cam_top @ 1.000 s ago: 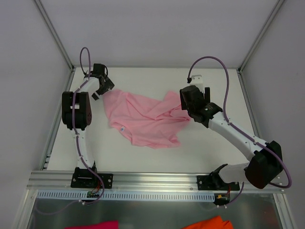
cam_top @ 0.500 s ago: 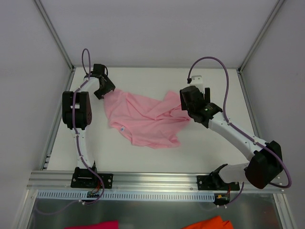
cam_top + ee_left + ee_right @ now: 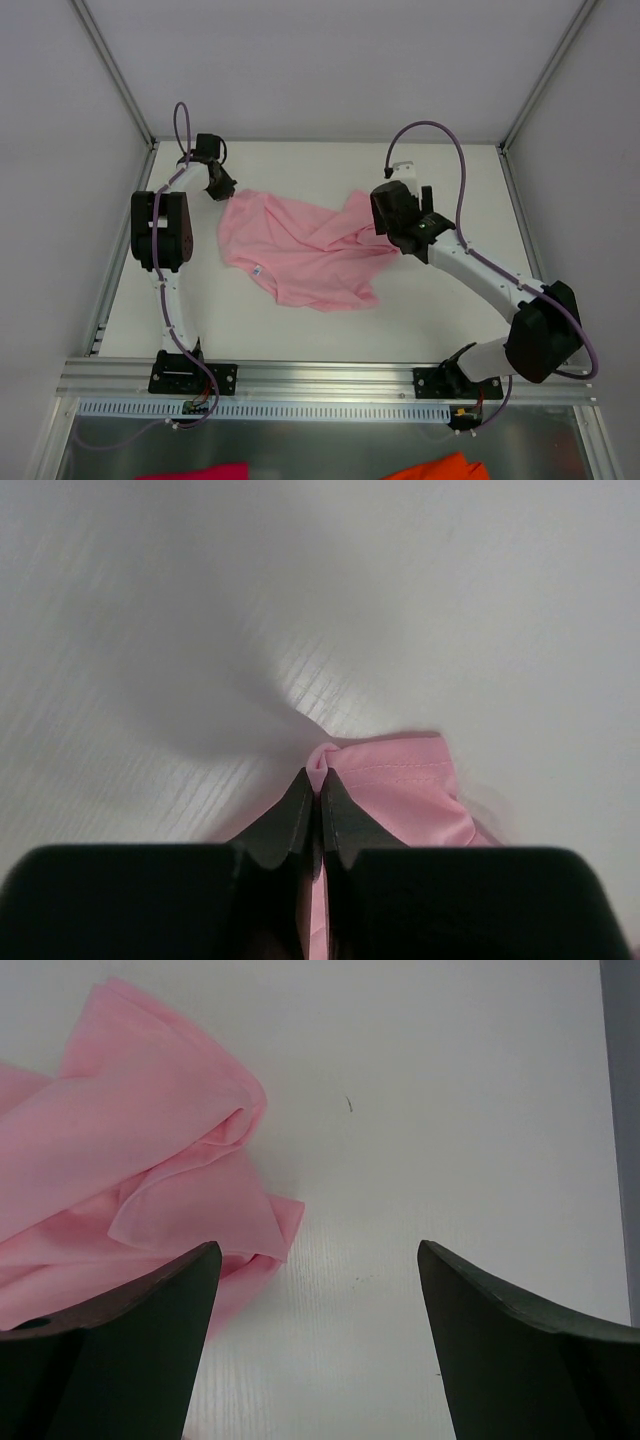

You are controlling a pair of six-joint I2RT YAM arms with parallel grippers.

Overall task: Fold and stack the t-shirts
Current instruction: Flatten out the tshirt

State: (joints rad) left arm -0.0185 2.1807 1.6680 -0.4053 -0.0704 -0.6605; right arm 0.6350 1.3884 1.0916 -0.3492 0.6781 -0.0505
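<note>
A light pink t-shirt [image 3: 300, 250] lies crumpled and partly spread on the white table [image 3: 300, 165], with a small white neck label near its left lower edge. At its far left corner my left gripper [image 3: 222, 188] is shut. In the left wrist view the gripper [image 3: 320, 778] pinches a fold of the t-shirt's hem [image 3: 400, 780]. My right gripper [image 3: 392, 228] hovers over the shirt's bunched right edge. In the right wrist view it [image 3: 315, 1250] is open, with bare table between the fingers and the t-shirt [image 3: 150, 1150] by the left finger.
A magenta cloth [image 3: 205, 470] and an orange cloth [image 3: 440, 467] lie below the table's near metal rail [image 3: 320, 375]. Grey walls and frame posts close in the back and both sides. The table's right edge [image 3: 620, 1110] shows in the right wrist view.
My left gripper went from open to shut on the shirt's far left corner. The right arm shifted slightly left and toward the back, still open.
</note>
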